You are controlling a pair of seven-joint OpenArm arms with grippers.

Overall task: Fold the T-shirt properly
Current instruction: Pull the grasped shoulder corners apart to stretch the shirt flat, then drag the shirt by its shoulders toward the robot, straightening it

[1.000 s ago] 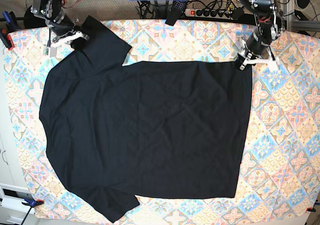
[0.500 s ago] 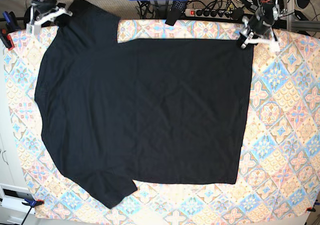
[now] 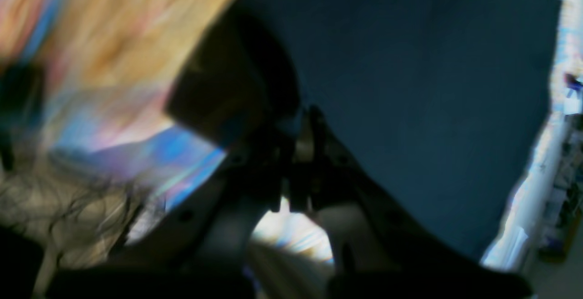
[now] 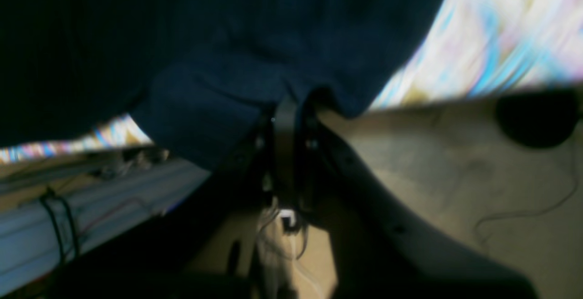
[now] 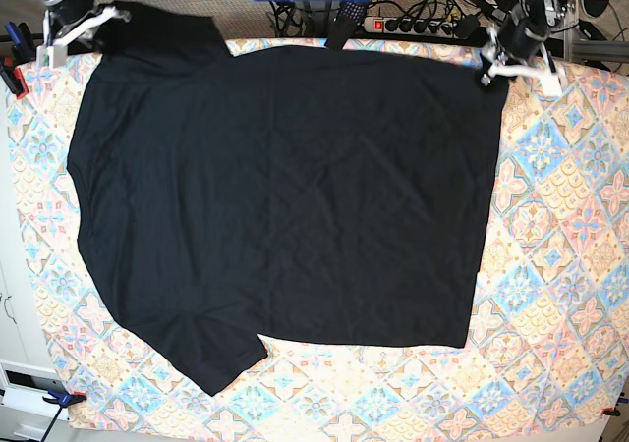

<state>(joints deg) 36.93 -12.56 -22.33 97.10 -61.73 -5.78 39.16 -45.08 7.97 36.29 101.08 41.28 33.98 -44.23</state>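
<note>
I see a table covered with a patterned cloth point(image 5: 560, 216) of pastel tiles in orange, blue and pink, filling nearly the whole base view. Covering most of it is the T-shirt point(image 5: 285, 196), plain black, soft and matte, faintly creased. Its straight hem runs down the right side, and one short sleeve pokes out at the near left corner. The far edge of the shirt is lifted off the table by both grippers.

My left gripper point(image 5: 488, 73) sits at the far right corner of the shirt, its pale fingers clenched on the black fabric there. In the left wrist view the dark jaws meet tightly with the T-shirt point(image 3: 410, 85) bunched against them, though that view is heavily blurred.

My right gripper point(image 5: 99, 17) is at the far left corner, clamped on the sleeve end of the shirt. In the right wrist view the cloth point(image 4: 227, 62) drapes in soft folds down into the closed jaws.

Beyond the table's far edge lies a white power strip point(image 5: 413, 25) with dark cables.
</note>
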